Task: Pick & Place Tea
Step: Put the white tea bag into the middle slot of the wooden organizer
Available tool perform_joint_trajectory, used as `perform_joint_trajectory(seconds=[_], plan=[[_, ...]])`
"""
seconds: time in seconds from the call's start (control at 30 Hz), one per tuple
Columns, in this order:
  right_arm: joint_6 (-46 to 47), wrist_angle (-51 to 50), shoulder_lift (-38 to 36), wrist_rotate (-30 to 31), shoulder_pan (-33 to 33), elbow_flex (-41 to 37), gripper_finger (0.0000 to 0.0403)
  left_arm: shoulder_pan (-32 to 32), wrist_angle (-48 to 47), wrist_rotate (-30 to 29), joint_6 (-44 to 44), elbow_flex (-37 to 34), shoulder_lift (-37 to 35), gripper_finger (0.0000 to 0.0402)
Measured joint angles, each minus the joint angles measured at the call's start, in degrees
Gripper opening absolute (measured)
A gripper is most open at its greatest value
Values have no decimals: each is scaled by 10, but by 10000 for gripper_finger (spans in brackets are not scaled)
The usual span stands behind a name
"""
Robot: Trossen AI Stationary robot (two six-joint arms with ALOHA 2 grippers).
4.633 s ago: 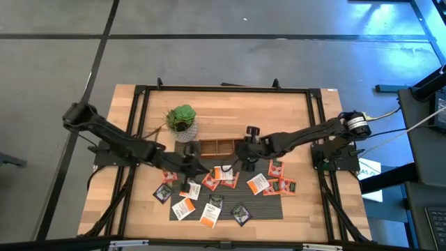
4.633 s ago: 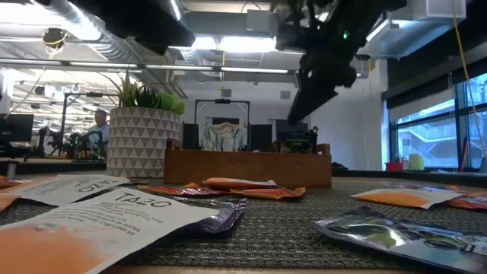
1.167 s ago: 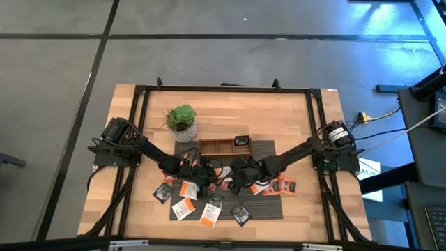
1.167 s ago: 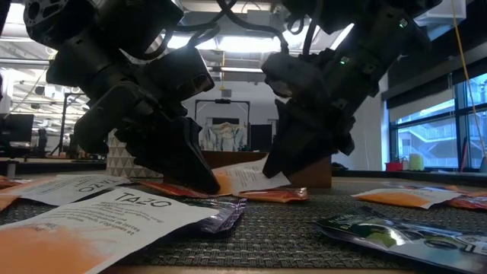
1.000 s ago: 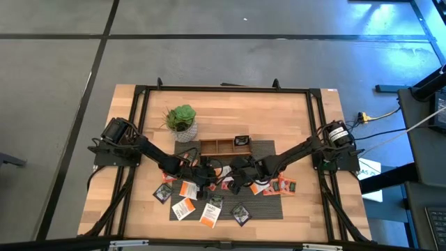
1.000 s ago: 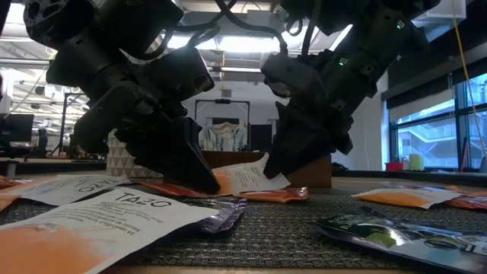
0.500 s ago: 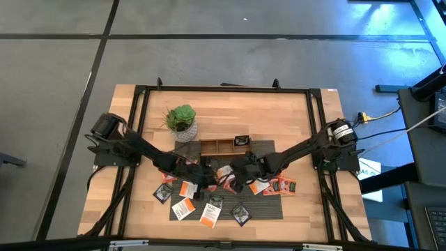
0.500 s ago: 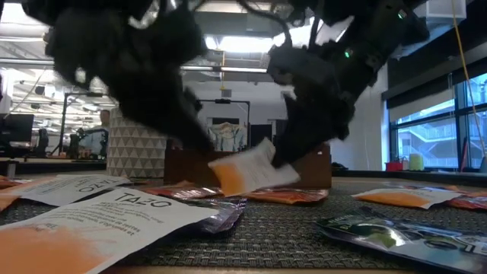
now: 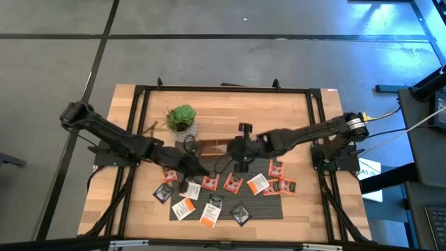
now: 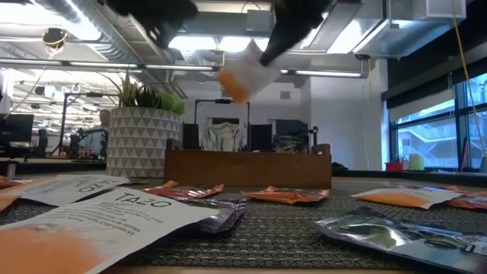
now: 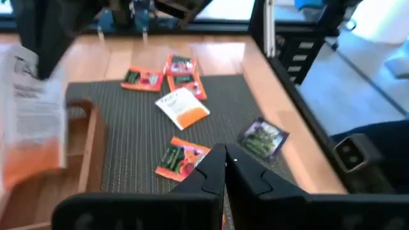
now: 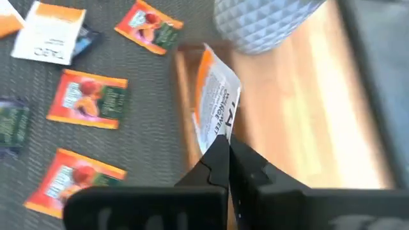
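Jaws: right gripper (image 12: 227, 150) pinched on a white-orange sachet (image 12: 217, 105), hanging long axis roughly upright, held above the tray (image 9: 209, 147), tray edge directly below. Left gripper (image 11: 225, 163) closed, empty, over the mat (image 11: 137, 137) beside the tray, farther off.

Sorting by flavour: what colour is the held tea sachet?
White with orange print, the tea sachet shows best in the right wrist view.

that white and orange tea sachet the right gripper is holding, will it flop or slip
The white-and-orange paper tea sachet looks thin and light, pinched at one edge by the shut right gripper. It hangs down from the grip. An edge hold like this might let it swing or slip.
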Motion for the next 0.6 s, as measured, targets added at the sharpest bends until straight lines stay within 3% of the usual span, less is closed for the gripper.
perform_joint_trajectory(seconds=[0.27, 0.47, 0.6], plan=[[-160, -69, 36, -21, -62, 39, 2, -6, -65, 14, -25, 0, -79, 7], [-173, -66, 70, -79, -97, 40, 2, -7, -79, -3, -25, 0, -81, 7], [-180, -67, 88, -86, -100, 40, 2, -6, -86, -6, -25, 0, -79, 6]])
